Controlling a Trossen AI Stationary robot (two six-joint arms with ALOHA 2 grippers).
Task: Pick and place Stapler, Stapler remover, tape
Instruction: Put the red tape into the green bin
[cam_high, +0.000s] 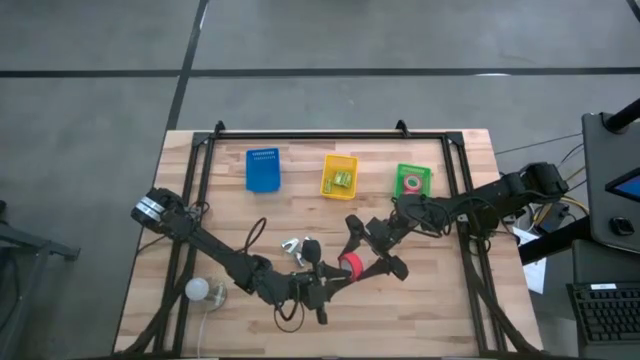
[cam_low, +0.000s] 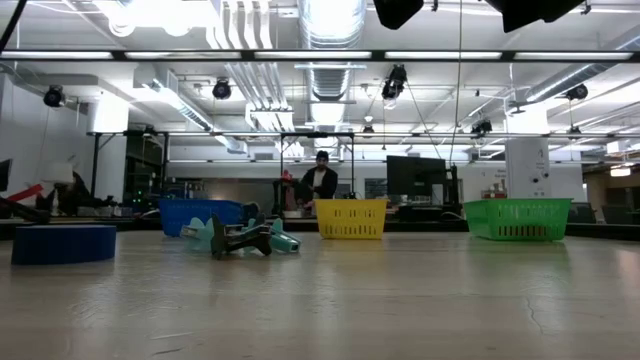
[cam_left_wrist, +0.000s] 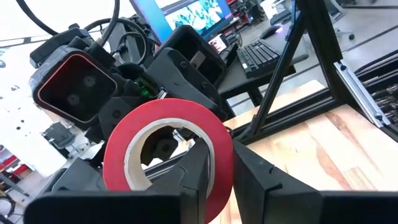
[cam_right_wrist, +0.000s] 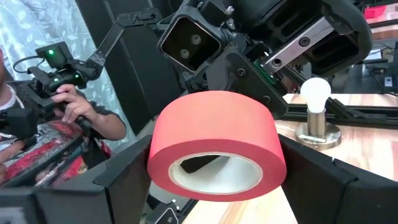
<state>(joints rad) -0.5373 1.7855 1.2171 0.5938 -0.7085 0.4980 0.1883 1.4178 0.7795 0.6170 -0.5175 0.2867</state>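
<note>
Both grippers meet at the red tape roll (cam_high: 349, 267) above the table's (cam_high: 450, 300) near middle: our right gripper (cam_right_wrist: 214, 177) spans its outer sides, our left gripper (cam_left_wrist: 214, 180) pinches its rim. We judge that an early release could drop the roll, or opposing pulls twist it.

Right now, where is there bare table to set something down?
The table is bare in its right corner opposite the green bin, and between blue bin and left arm. Centre is crowded: left hand and right hand grip the red tape.
</note>
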